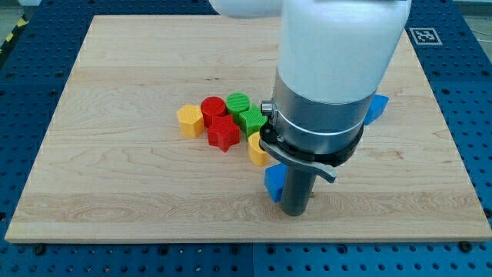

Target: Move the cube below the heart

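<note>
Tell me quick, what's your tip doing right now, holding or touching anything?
My tip: no gripper, holds nothing; it stands just to the view's right of the blue block, apparently against it, though contact cannot be told for sure.

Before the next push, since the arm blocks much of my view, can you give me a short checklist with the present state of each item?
1. Cube found: a blue block lies at the view's left of the arm's lower housing, partly hidden. Shape: cannot tell.
2. Heart found: a yellow block peeks out beside the arm, mostly covered. Whether it is the heart: cannot tell.
3. My tip visible: ok, it shows below the housing.
4. Blue block lower in the view than that yellow block: ok.
5. Neighbours: red star, red cylinder, two green blocks and yellow hexagon huddle close to the yellow block: ok.
6. Second blue block at the view's right, well apart: ok.
</note>
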